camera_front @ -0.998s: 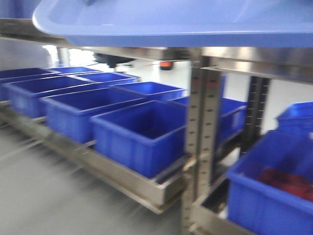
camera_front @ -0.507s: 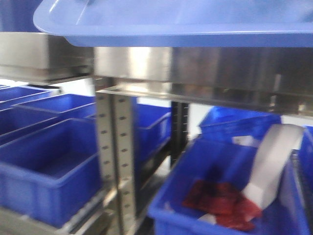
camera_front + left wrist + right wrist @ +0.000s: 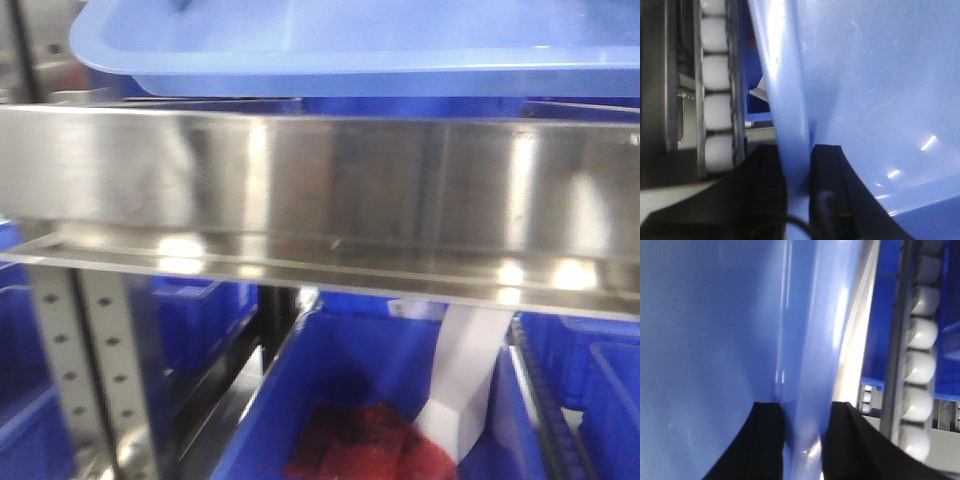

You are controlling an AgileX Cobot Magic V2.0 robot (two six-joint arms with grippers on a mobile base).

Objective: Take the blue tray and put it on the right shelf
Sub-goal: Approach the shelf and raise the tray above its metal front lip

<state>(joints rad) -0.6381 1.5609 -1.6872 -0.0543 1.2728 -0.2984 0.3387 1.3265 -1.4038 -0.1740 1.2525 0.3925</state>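
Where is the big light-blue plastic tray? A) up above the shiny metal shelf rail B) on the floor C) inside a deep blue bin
A: the light-blue plastic tray is above the shiny steel shelf rail, its rim pinched by the left gripper and right gripper.

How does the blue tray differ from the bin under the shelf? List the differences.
Colour: the blue tray is pale blue; the bin is darker, saturated blue. Depth: the tray is shallow, the bin deep. Place: the tray is above the shelf rail, its rim pinched by the left gripper and right gripper; the bin sits below. Only the bin holds something red. Both are blue plastic.
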